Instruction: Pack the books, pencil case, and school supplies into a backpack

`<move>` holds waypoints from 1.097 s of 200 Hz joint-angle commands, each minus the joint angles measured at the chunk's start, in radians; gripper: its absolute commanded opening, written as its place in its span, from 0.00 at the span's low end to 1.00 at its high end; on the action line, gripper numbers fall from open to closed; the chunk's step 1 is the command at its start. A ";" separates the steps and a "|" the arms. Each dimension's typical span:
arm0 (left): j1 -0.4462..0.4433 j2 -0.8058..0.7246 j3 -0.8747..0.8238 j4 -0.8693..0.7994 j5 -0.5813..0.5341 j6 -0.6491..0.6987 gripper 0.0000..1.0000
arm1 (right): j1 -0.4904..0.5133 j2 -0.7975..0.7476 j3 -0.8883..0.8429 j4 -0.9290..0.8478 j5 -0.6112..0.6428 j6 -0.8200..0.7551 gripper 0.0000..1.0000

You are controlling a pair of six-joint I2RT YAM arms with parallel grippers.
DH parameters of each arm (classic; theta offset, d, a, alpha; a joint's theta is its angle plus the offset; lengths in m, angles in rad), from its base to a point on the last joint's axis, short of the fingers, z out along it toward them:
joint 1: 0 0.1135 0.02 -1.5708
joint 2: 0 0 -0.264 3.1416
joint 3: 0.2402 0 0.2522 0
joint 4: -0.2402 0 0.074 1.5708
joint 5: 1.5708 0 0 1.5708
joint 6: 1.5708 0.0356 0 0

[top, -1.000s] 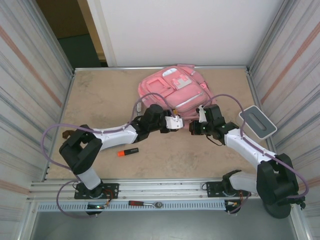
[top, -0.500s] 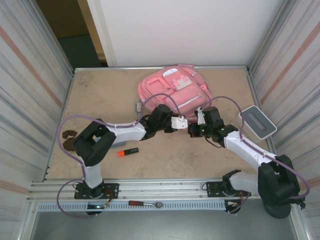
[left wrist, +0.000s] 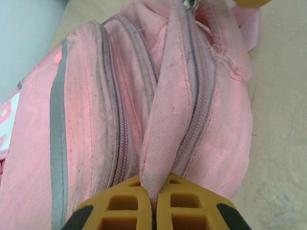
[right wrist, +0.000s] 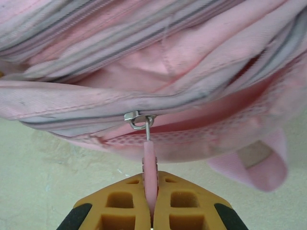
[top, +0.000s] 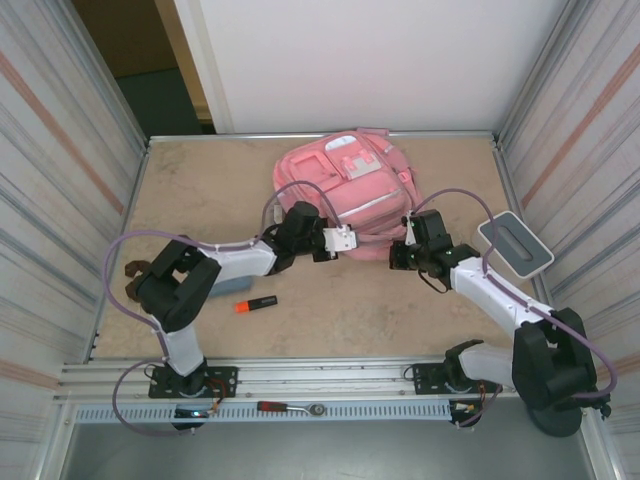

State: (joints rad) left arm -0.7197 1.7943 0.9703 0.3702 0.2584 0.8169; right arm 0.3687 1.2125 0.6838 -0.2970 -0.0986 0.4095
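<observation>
Having closed, left hand (left wrist: 153, 203) now pinches backpack (left wrist: 91, 124) fabric.

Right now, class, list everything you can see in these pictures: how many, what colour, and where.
backpack: one, pink with white patches, far middle of the table
zip pull: one, pink, on the backpack's near edge, pinched by the right gripper
marker: one, orange and black, on the table by the left arm
box: one, grey and white, right edge of the table
tool: one, red handle, on the front rail
table: one, tan
left gripper: one, orange and black, shut on a fold of the backpack
right gripper: one, orange and black, shut on the zip pull
</observation>
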 commanded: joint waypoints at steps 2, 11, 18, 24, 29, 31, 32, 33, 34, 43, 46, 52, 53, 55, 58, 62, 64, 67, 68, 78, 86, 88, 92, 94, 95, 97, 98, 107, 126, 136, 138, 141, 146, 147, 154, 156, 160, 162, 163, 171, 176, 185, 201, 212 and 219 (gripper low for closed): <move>0.057 -0.049 -0.006 0.071 -0.027 -0.039 0.01 | -0.001 0.015 0.026 -0.010 0.005 0.009 0.00; 0.061 -0.048 -0.005 0.070 -0.050 -0.037 0.03 | 0.012 0.013 0.023 0.022 -0.029 0.012 0.00; 0.062 -0.053 -0.009 0.065 -0.066 -0.032 0.08 | 0.028 0.010 0.025 0.041 -0.045 0.017 0.00; 0.060 -0.063 -0.016 0.061 -0.071 -0.033 0.14 | 0.042 0.007 0.027 0.055 -0.058 0.018 0.00; 0.059 -0.076 -0.025 0.056 -0.072 -0.036 0.21 | 0.054 0.005 0.027 0.066 -0.068 0.017 0.00; 0.058 -0.081 -0.030 0.054 -0.070 -0.039 0.23 | 0.060 0.003 0.028 0.071 -0.072 0.018 0.00; 0.057 -0.085 -0.031 0.052 -0.071 -0.041 0.24 | 0.062 0.003 0.028 0.074 -0.074 0.018 0.00; 0.056 -0.087 -0.033 0.050 -0.071 -0.041 0.25 | 0.065 0.003 0.029 0.076 -0.075 0.017 0.00; 0.054 -0.089 -0.034 0.049 -0.070 -0.043 0.26 | 0.067 0.003 0.029 0.077 -0.077 0.017 0.00; 0.042 -0.121 -0.052 0.026 -0.063 -0.050 0.36 | 0.085 -0.003 0.031 0.095 -0.091 0.020 0.00; 0.036 -0.134 -0.057 0.018 -0.061 -0.052 0.39 | 0.090 -0.005 0.032 0.099 -0.095 0.019 0.00; 0.024 -0.154 -0.065 0.001 -0.061 -0.057 0.44 | 0.097 -0.008 0.034 0.106 -0.105 0.019 0.00; 0.022 -0.157 -0.067 -0.001 -0.061 -0.058 0.44 | 0.097 -0.009 0.034 0.107 -0.107 0.019 0.00; 0.018 -0.162 -0.069 -0.005 -0.061 -0.059 0.46 | 0.100 -0.010 0.034 0.109 -0.110 0.019 0.00; 0.011 -0.170 -0.074 -0.009 -0.062 -0.059 0.47 | 0.102 -0.013 0.035 0.112 -0.115 0.020 0.00; 0.001 -0.179 -0.080 -0.013 -0.063 -0.060 0.49 | 0.104 -0.015 0.036 0.117 -0.121 0.021 0.00; -0.003 -0.182 -0.082 -0.015 -0.063 -0.060 0.50 | 0.106 -0.016 0.035 0.118 -0.124 0.021 0.00; -0.010 -0.186 -0.084 -0.018 -0.064 -0.059 0.51 | 0.108 -0.018 0.036 0.122 -0.130 0.021 0.00; -0.013 -0.187 -0.085 -0.018 -0.064 -0.059 0.51 | 0.108 -0.019 0.036 0.124 -0.131 0.021 0.00; -0.036 -0.190 -0.086 -0.025 -0.072 -0.051 0.54 | 0.113 -0.026 0.035 0.135 -0.150 0.024 0.00; -0.052 -0.185 -0.080 -0.032 -0.079 -0.043 0.55 | 0.117 -0.030 0.034 0.144 -0.161 0.024 0.00; -0.055 -0.182 -0.077 -0.034 -0.081 -0.041 0.55 | 0.118 -0.031 0.034 0.147 -0.163 0.024 0.00; -0.061 -0.176 -0.070 -0.036 -0.083 -0.038 0.55 | 0.122 -0.035 0.034 0.150 -0.167 0.023 0.00; -0.065 -0.172 -0.068 -0.037 -0.083 -0.037 0.55 | 0.123 -0.036 0.034 0.152 -0.168 0.023 0.00; -0.065 -0.171 -0.066 -0.038 -0.083 -0.036 0.55 | 0.123 -0.036 0.034 0.152 -0.170 0.023 0.00; -0.068 -0.166 -0.062 -0.040 -0.083 -0.035 0.55 | 0.126 -0.037 0.034 0.154 -0.172 0.024 0.00; -0.069 -0.165 -0.060 -0.041 -0.083 -0.034 0.55 | 0.126 -0.037 0.034 0.154 -0.173 0.024 0.00; -0.077 -0.143 -0.040 -0.051 -0.083 -0.026 0.55 | 0.133 -0.042 0.037 0.160 -0.179 0.027 0.00; -0.084 -0.100 -0.005 -0.052 -0.081 -0.016 0.55 | 0.146 -0.057 0.027 0.177 -0.192 0.035 0.00; -0.084 -0.083 0.004 -0.039 -0.081 -0.014 0.54 | 0.153 -0.070 0.020 0.185 -0.194 0.041 0.00; -0.085 -0.080 0.005 -0.037 -0.082 -0.013 0.54 | 0.155 -0.072 0.018 0.187 -0.194 0.042 0.00; -0.084 -0.076 0.006 -0.034 -0.082 -0.011 0.54 | 0.156 -0.076 0.015 0.190 -0.194 0.044 0.00; -0.084 -0.069 0.010 -0.027 -0.087 -0.007 0.53 | 0.160 -0.081 0.012 0.191 -0.194 0.045 0.00; -0.083 -0.068 0.011 -0.025 -0.088 -0.007 0.53 | 0.160 -0.081 0.011 0.191 -0.194 0.046 0.00; -0.083 -0.060 0.013 -0.017 -0.094 -0.005 0.52 | 0.163 -0.087 0.006 0.191 -0.193 0.046 0.00; -0.084 -0.058 0.014 -0.015 -0.096 -0.004 0.51 | 0.163 -0.089 0.005 0.191 -0.193 0.045 0.00; -0.082 -0.054 0.015 -0.012 -0.096 -0.002 0.49 | 0.164 -0.091 0.002 0.191 -0.192 0.045 0.00; -0.081 -0.053 0.015 -0.010 -0.097 0.000 0.48 | 0.164 -0.093 0.001 0.191 -0.191 0.046 0.00; -0.080 -0.052 0.016 -0.009 -0.098 0.000 0.48 | 0.164 -0.093 0.000 0.191 -0.189 0.045 0.00; -0.077 -0.047 0.017 -0.007 -0.098 0.001 0.42 | 0.163 -0.097 -0.004 0.187 -0.185 0.044 0.00; -0.074 -0.045 0.017 -0.007 -0.097 0.001 0.38 | 0.162 -0.100 -0.008 0.183 -0.177 0.041 0.00; -0.070 -0.047 0.015 -0.009 -0.095 0.002 0.31 | 0.158 -0.102 -0.010 0.170 -0.165 0.037 0.00; -0.059 -0.060 0.004 -0.011 -0.083 0.005 0.18 | 0.140 -0.094 -0.003 0.119 -0.119 0.033 0.00; -0.049 -0.074 -0.010 -0.007 -0.067 0.003 0.12 | 0.121 -0.077 0.014 0.062 -0.072 0.034 0.00; -0.041 -0.086 -0.018 -0.005 -0.056 -0.001 0.09 | 0.110 -0.064 0.028 0.022 -0.038 0.033 0.00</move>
State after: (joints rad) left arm -0.7986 1.7386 0.9611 0.3408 0.1989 0.8150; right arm 0.5098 1.1568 0.6682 -0.1875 -0.2211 0.4408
